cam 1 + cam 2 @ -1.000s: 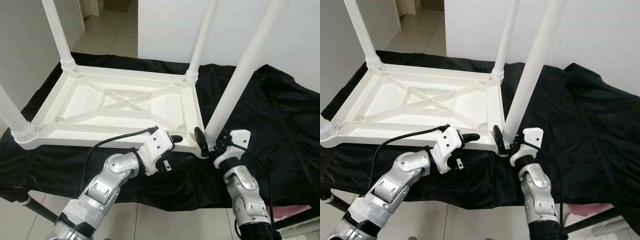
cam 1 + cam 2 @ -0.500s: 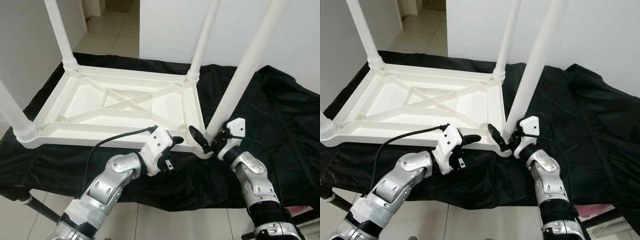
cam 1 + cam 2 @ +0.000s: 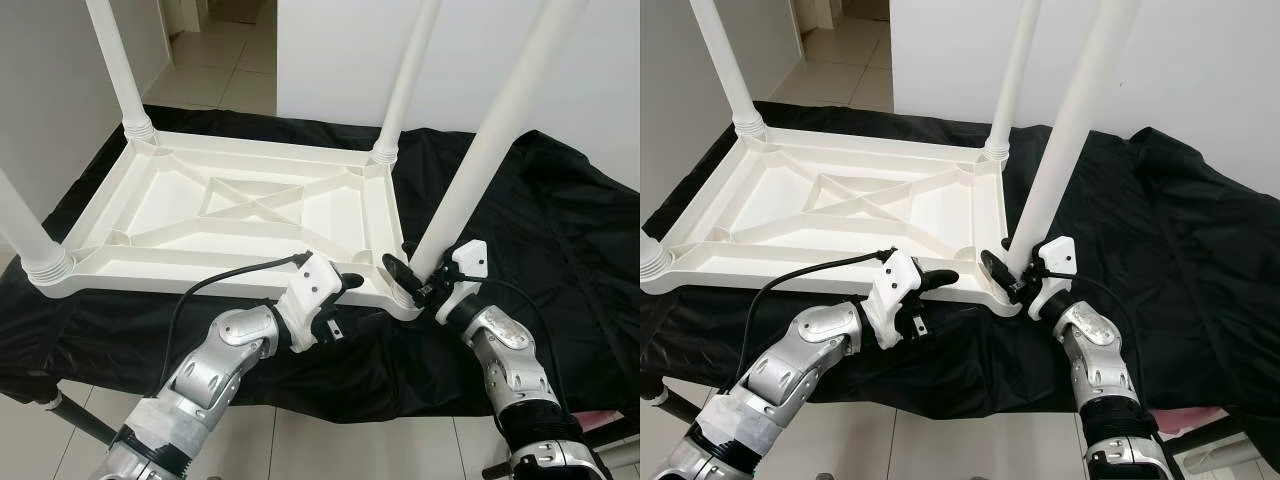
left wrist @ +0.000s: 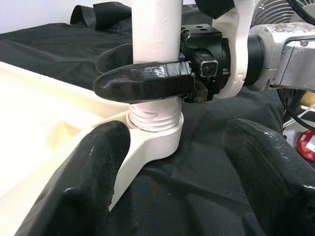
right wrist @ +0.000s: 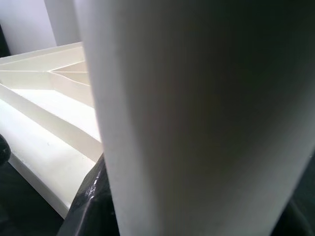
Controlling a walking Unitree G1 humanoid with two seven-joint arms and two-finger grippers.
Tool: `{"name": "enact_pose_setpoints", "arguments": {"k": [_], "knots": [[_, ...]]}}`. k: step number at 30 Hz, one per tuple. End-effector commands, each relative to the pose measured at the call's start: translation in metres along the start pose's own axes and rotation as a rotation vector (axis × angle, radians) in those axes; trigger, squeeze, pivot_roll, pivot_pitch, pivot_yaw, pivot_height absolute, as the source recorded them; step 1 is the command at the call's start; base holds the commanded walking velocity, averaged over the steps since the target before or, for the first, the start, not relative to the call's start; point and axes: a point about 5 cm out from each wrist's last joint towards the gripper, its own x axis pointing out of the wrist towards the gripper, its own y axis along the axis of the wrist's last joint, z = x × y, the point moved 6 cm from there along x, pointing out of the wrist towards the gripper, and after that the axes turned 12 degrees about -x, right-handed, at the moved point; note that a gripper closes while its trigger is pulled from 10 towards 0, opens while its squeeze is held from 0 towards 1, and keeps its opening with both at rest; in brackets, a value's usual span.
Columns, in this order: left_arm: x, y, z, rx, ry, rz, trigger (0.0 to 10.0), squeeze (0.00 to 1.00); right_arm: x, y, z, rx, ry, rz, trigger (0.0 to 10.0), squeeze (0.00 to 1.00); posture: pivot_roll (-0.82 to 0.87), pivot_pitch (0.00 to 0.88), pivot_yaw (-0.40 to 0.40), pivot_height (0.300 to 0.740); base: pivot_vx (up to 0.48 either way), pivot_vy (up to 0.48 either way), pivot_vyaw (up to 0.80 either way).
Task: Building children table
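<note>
Left eye view, tabletop: white children's table [image 3: 240,215] lies upside down on a black cloth [image 3: 560,230], legs pointing up.
Left eye view, right gripper [image 3: 418,278]: clamped around the near right table leg [image 3: 490,150], just above its corner socket.
Left eye view, left gripper [image 3: 345,285]: at the table's near edge, just beside that corner.
Left wrist view, left fingers [image 4: 93,167]: spread apart, aimed at the threaded leg base [image 4: 155,117]; they hold nothing.
Left wrist view, right fingers [image 4: 142,83]: pinching the leg from both sides.
Right wrist view, leg [image 5: 197,123]: very close up, ribbed underside [image 5: 49,108] behind it.
</note>
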Motion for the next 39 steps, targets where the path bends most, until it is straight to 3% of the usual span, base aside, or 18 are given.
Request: {"name": "enact_pose_setpoints", "arguments": {"k": [1,9,16,18,19,22,26,29,32,33,34,35,39], "knots": [[0.002,-0.002,0.013,-0.002,-0.103,-0.024,10.0,0.0,-0.005,-0.008,-0.005,0.023,0.01,-0.018,10.0,0.0,-0.02,0.0,-0.056,0.74,0.0,0.0,0.0],[0.001,-0.002,0.014,-0.002,-0.11,-0.028,10.0,0.0,-0.011,-0.009,-0.005,0.021,-0.009,-0.023,10.0,0.0,-0.03,0.0,-0.049,0.74,0.0,0.0,0.0],[0.0,-0.004,0.014,-0.006,-0.113,-0.035,10.0,0.0,-0.013,-0.004,0.003,0.049,-0.126,-0.02,10.0,0.0,-0.04,0.0,-0.051,0.74,0.0,0.0,0.0],[-0.001,-0.004,0.015,-0.008,-0.113,-0.034,10.0,0.0,-0.013,-0.003,0.005,0.02,-0.187,-0.042,10.0,0.0,-0.04,0.0,-0.054,0.74,0.0,0.0,0.0],[-0.001,-0.004,0.015,-0.009,-0.112,-0.035,10.0,0.0,-0.013,-0.012,0.008,-0.015,-0.258,-0.12,10.0,0.0,-0.04,0.0,-0.055,0.74,0.0,0.0,0.0],[0.0,-0.004,0.015,-0.011,-0.111,-0.033,10.0,0.0,-0.012,-0.006,0.009,0.032,-0.315,-0.083,10.0,0.0,-0.04,0.0,-0.059,0.74,0.0,0.0,0.0],[0.0,-0.004,0.015,-0.013,-0.108,-0.031,10.0,0.0,-0.012,-0.001,0.009,0.022,-0.369,-0.068,10.0,0.0,-0.04,0.0,-0.064,0.74,0.0,0.0,0.0],[0.0,-0.004,0.016,-0.015,-0.105,-0.028,10.0,0.0,-0.014,-0.003,0.012,0.057,-0.507,-0.106,10.0,0.0,-0.04,0.0,-0.068,0.74,0.0,0.0,0.0],[0.0,-0.004,0.016,-0.015,-0.105,-0.027,10.0,0.0,-0.015,-0.005,0.013,0.071,-0.546,-0.123,10.0,0.0,-0.04,0.0,-0.068,0.74,0.0,0.0,0.0],[0.001,-0.004,0.015,-0.013,-0.101,-0.027,10.0,0.0,-0.019,-0.008,0.017,0.074,-0.699,-0.166,10.0,0.0,-0.03,0.0,-0.07,0.74,0.0,0.0,0.0],[0.001,-0.004,0.015,-0.013,-0.101,-0.027,10.0,0.0,-0.019,-0.008,0.017,0.074,-0.699,-0.166,10.0,0.0,-0.03,0.0,-0.07,0.74,0.0,0.0,0.0],[0.001,-0.003,0.015,-0.011,-0.099,-0.027,10.0,0.0,-0.023,-0.01,0.019,0.063,-0.774,-0.194,10.0,0.0,-0.03,0.0,-0.069,0.74,0.0,0.0,0.0],[0.002,-0.001,0.013,-0.01,-0.096,-0.022,10.0,0.0,-0.024,-0.013,0.015,0.045,-0.842,-0.23,10.0,0.0,-0.03,0.0,-0.063,0.74,0.0,0.0,0.0]]}}
